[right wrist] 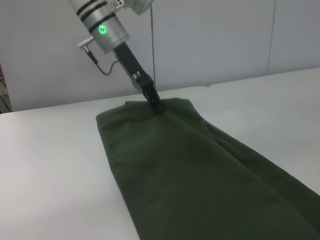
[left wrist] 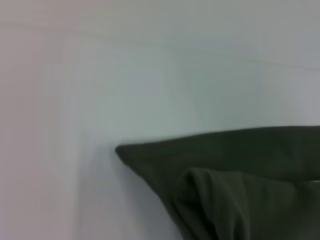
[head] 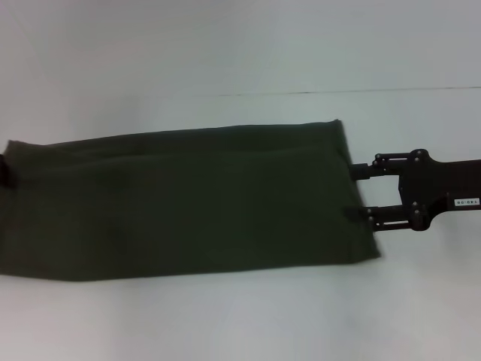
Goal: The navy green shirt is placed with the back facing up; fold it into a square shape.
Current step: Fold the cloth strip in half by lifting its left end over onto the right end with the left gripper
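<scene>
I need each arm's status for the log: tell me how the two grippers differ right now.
The right gripper hovers at the shirt's right end, fingers spread open and level with the table. The left gripper comes down steeply from above onto the shirt's left end, its tip closed on the cloth. Both are black and at opposite ends.

The shirt runs off the head view's left edge, where the left gripper is just a dark sliver, and the right gripper has its fingers' tips showing over the hem.
</scene>
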### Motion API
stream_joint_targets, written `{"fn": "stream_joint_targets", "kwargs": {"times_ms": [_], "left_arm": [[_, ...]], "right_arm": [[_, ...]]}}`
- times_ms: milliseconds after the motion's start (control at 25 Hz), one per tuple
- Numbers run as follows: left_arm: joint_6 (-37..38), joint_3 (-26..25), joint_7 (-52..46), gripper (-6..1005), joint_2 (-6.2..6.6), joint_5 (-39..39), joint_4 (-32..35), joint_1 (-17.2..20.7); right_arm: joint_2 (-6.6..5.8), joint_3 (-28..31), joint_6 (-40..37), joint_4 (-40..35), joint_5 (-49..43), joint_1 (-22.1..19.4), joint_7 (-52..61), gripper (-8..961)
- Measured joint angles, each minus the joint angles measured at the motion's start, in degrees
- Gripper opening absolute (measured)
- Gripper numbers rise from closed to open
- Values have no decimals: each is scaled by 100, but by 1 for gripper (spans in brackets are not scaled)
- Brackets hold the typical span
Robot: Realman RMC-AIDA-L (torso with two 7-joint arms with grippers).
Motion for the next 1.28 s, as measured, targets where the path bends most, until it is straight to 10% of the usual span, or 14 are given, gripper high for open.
{"fn": "stream_joint_targets", "kwargs": {"times_ms": [800, 1280], "left_arm": [[1697, -23, -177, 74, 356, 192, 1114, -574], [2540, 196, -554, 75, -5, -307, 1479, -1589]], "right_arm": [[24, 0, 1, 0, 0, -43, -12, 765], [36, 35, 82, 0, 4, -194, -52, 765]]}}
